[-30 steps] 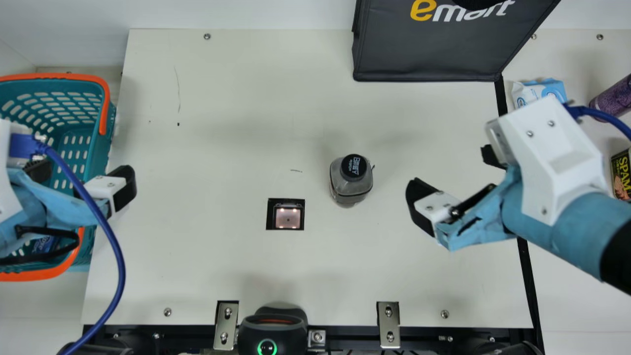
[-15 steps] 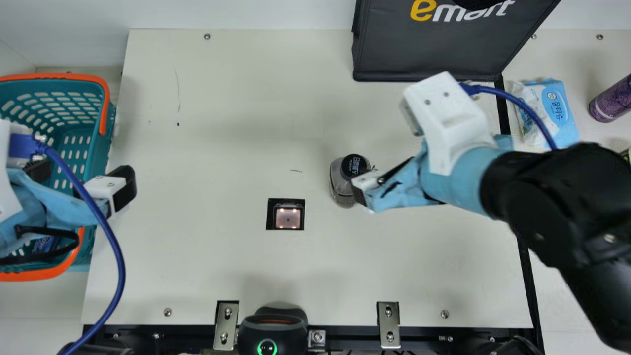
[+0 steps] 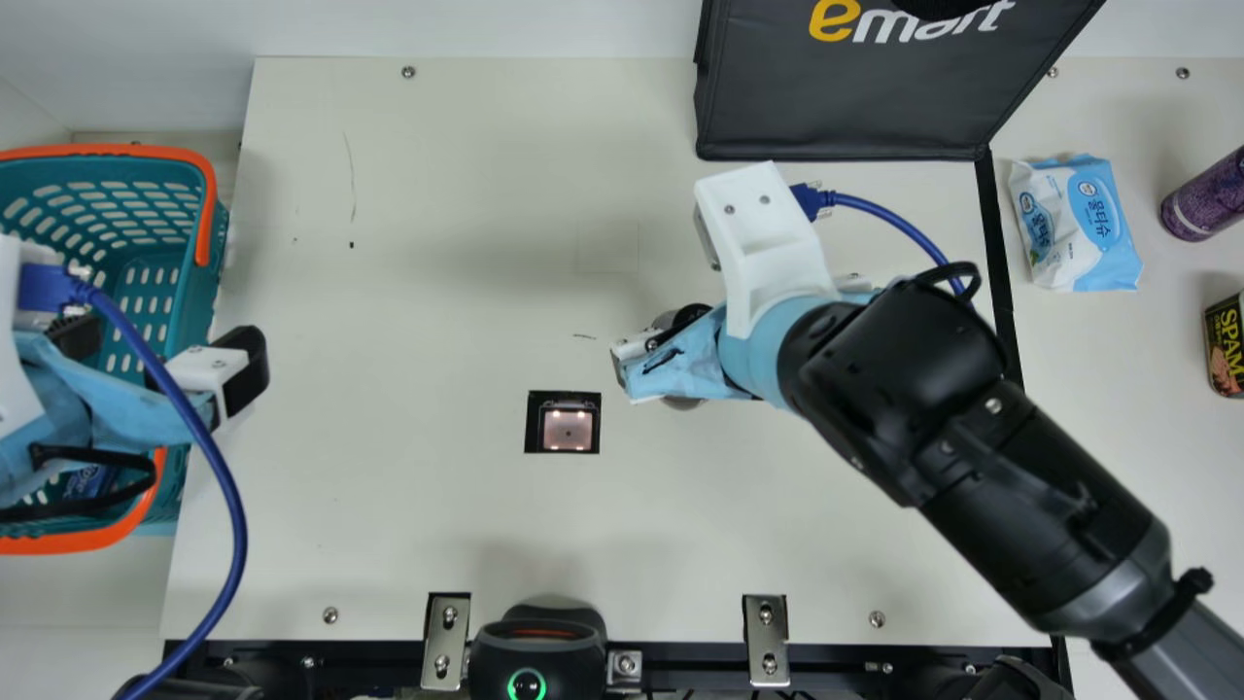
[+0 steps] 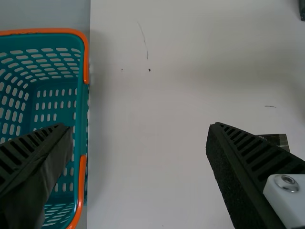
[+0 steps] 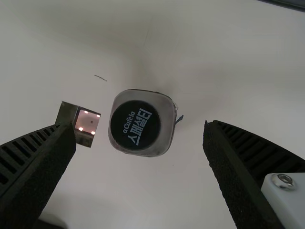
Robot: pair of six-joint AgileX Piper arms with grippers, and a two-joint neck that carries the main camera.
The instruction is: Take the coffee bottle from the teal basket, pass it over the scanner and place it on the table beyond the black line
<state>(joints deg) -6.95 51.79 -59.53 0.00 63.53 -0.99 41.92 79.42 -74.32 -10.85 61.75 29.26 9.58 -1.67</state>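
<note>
My right gripper (image 3: 637,340) is above the coffee bottle (image 3: 684,402) in the main view, hiding most of it. In the right wrist view the bottle (image 5: 142,123), black-capped and upright on the table, lies between the spread fingers of that gripper (image 5: 139,129), touching neither. The scanner window (image 3: 568,429) is set in the table just left of the bottle. At the far left, my left gripper (image 3: 160,355) stands open over the edge of the teal basket (image 3: 175,282); its wrist view shows the gripper (image 4: 138,126) with nothing between its fingers and the basket (image 4: 81,109) alongside.
A dark bag (image 3: 836,117) stands at the back right. Beyond the black line (image 3: 1001,262) are a wipes pack (image 3: 1077,224), a purple can (image 3: 1205,199) and a black tin (image 3: 1226,345). A scanner-like black device (image 3: 537,647) sits at the front edge.
My right arm has swung left across the table from near the black line, bringing its gripper over the bottle. The left arm and the bottle have stayed put.
</note>
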